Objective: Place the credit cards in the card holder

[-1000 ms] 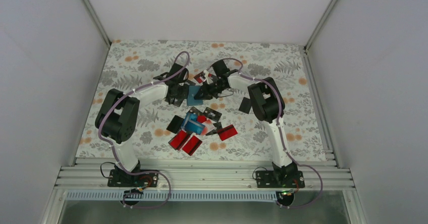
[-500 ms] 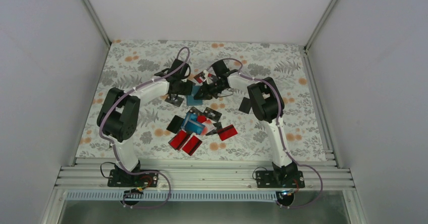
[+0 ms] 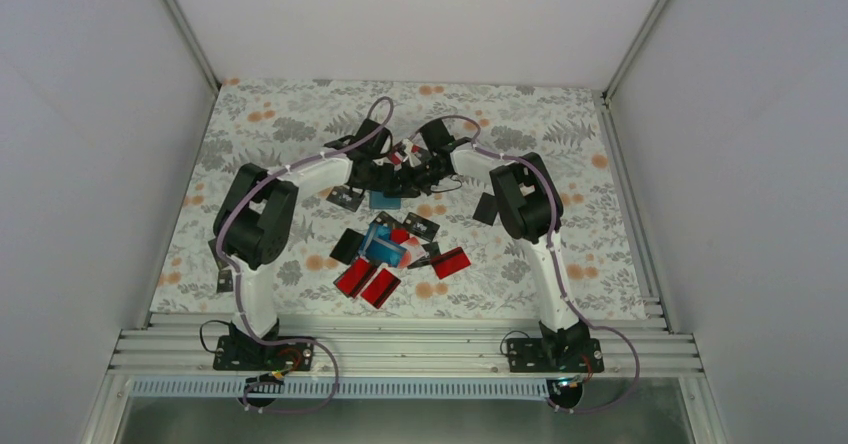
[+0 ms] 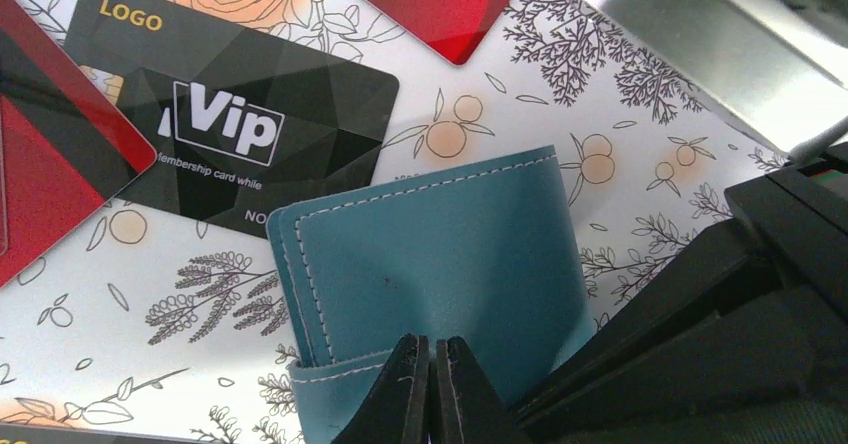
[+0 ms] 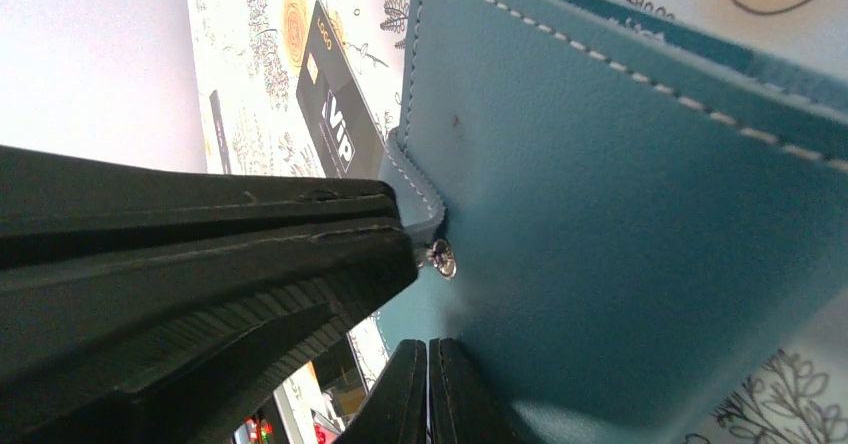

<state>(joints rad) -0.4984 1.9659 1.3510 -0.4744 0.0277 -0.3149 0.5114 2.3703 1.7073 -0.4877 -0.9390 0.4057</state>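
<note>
Nearest the arm bases, the credit cards (image 3: 385,259) lie loose in a red, black and blue scatter, none stowed, well short of both hands. Beyond them the left gripper (image 4: 432,349), shifted slightly inward within the last second, is still beside the right gripper (image 5: 428,349) at the teal card holder (image 4: 440,264), flat on the table (image 3: 280,124) under their fingertips. Both are clenched tight at the holder's snap strap (image 5: 418,199), though whether either pinches leather cannot be told; opening the holder looks like the step in hand.
</note>
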